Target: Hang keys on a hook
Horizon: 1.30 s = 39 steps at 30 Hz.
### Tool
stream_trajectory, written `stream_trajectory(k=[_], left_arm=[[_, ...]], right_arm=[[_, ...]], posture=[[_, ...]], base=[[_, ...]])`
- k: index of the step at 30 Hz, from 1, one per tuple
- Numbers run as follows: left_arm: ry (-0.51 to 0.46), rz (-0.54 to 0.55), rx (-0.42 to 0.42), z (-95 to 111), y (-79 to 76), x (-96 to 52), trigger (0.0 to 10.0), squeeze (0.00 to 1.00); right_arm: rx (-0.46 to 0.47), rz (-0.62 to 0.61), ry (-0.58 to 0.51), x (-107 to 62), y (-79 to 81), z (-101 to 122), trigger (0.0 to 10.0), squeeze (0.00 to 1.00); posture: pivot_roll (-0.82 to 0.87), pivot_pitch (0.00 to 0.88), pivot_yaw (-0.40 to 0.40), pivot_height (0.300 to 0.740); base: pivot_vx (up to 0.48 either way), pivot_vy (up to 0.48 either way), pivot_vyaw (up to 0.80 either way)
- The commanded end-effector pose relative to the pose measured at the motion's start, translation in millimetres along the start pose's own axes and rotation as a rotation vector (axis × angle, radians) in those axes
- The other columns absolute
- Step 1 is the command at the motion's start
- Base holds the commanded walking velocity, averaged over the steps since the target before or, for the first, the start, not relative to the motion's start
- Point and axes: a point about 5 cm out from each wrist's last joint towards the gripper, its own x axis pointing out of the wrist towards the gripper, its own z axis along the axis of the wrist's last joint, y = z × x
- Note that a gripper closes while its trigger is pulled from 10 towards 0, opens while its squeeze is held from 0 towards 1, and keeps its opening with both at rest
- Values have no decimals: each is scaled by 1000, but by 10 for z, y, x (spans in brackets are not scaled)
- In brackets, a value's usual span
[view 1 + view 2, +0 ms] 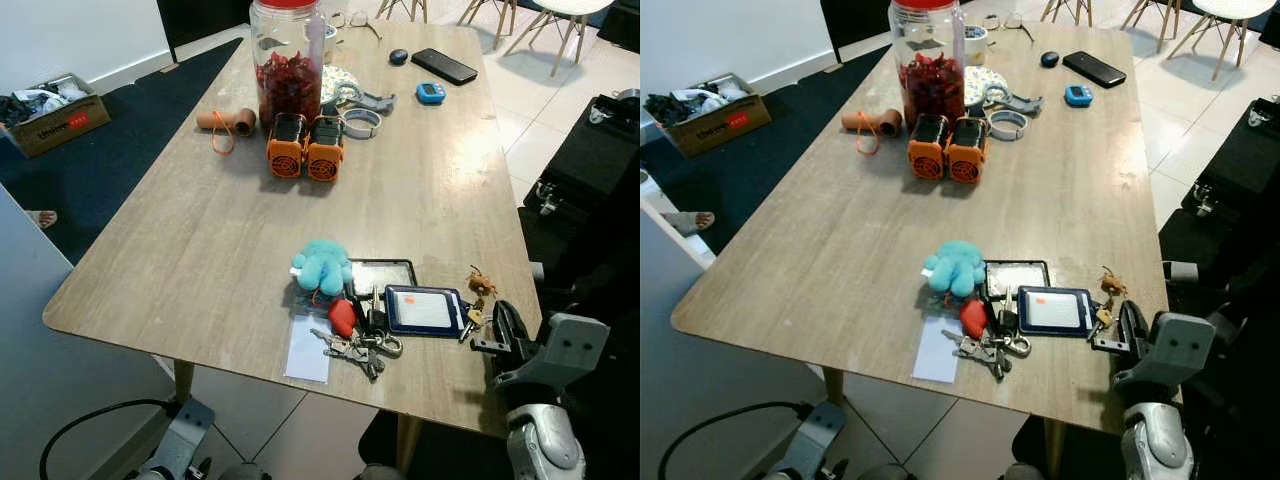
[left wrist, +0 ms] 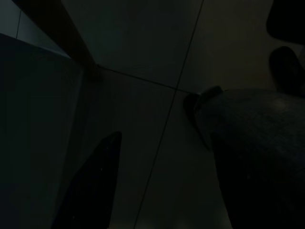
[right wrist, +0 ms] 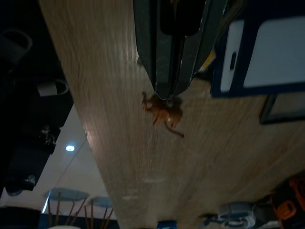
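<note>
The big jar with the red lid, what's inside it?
The jar holds dark red pieces, heaped in its lower half; the upper half looks empty. What the pieces are can't be told. Two orange gadgets cover the jar's very bottom.

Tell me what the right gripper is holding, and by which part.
Nothing. The right gripper sits at the table edge, tip against the small orange charm; no grip shows.
</note>
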Motion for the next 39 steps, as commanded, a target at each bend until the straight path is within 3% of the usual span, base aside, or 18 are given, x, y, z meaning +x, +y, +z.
stream_trajectory(k=[1, 2, 3, 4, 6, 7, 9, 10, 11, 12, 13, 14, 39], left_arm=[[23, -9, -5, -42, -29, -4, 10000, 8], [23, -9, -5, -42, -28, -3, 10000, 8], [24, -9, -4, -41, -27, -3, 10000, 8], [24, -10, -4, -39, -27, -3, 10000, 4], [24, -10, -3, -38, -26, -2, 10000, 4], [23, -11, -2, -37, -26, -2, 10000, 8], [23, -11, -2, -35, -25, -1, 10000, 8], [22, -11, -2, -35, -25, -1, 10000, 8], [22, -11, -2, -35, -25, -1, 10000, 8], [22, -10, -2, -34, -24, -1, 10000, 8], [23, -10, -2, -36, -23, -2, 10000, 8], [24, -11, -1, -38, -23, -3, 10000, 8], [38, -14, 7, -70, -23, -13, 10000, 8]], right_arm=[[-11, 3, 8, -30, 3, -27, 275, 0], [-24, 11, 16, -37, 17, -44, 7608, 0], [-36, 17, 22, -41, 28, -57, 10000, 271], [-47, 20, 34, -41, 34, -74, 10000, 729], [-53, 20, 41, -40, 36, -84, 10000, 729], [-54, 19, 43, -37, 35, -87, 10000, 1000], [-55, 18, 44, -35, 35, -87, 10000, 1000], [-54, 18, 42, -34, 33, -86, 10000, 929], [-54, 18, 42, -34, 33, -86, 10000, 929], [-54, 17, 42, -34, 32, -86, 10000, 804], [-54, 18, 42, -36, 32, -87, 10000, 259], [-54, 18, 43, -38, 31, -88, 10000, 8], [-88, -5, 64, 21, 38, -95, 10000, 0]], posture=[[31, 99, 0, 740], [29, 100, 3, 740], [29, 100, 3, 740], [30, 101, 3, 740], [30, 101, 3, 740], [31, 103, 3, 740], [31, 104, 3, 740], [31, 104, 3, 740], [31, 104, 3, 740], [31, 104, 3, 740], [31, 105, 2, 740], [31, 105, 2, 740], [33, 102, 3, 740]], base=[[0, 0, 0], [0, 0, 0], [0, 0, 0], [0, 0, 0], [0, 0, 0], [0, 0, 0], [0, 0, 0], [0, 0, 0], [0, 0, 0], [0, 0, 0], [0, 0, 0], [0, 0, 0], [0, 0, 0]])
